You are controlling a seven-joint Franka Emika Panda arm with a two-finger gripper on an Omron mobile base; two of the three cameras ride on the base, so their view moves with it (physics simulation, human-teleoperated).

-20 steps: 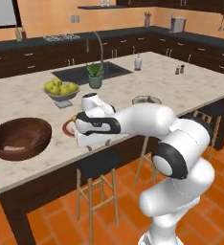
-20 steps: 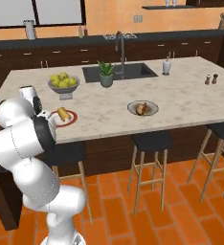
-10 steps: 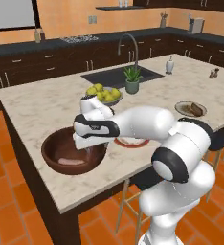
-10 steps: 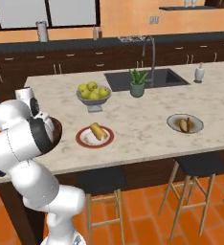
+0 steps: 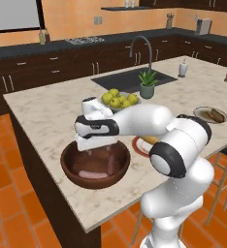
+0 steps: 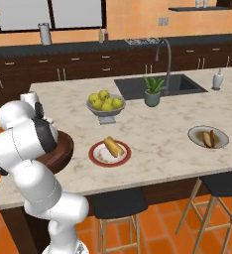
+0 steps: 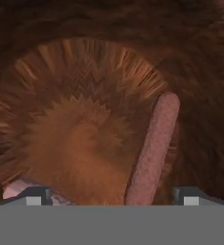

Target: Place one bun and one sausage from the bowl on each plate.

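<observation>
hand view: my gripper (image 7: 112,195) spread open over the bowl (image 5: 69,167).
two sausages (image 5: 92,174) lie inside; beyond the bowl, two plates (image 6: 94,156), no readable writing.

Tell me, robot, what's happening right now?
Fingers open above big dark-brown wooden bowl. Pink sausage lying below, untouched. Nothing blocking.
</observation>
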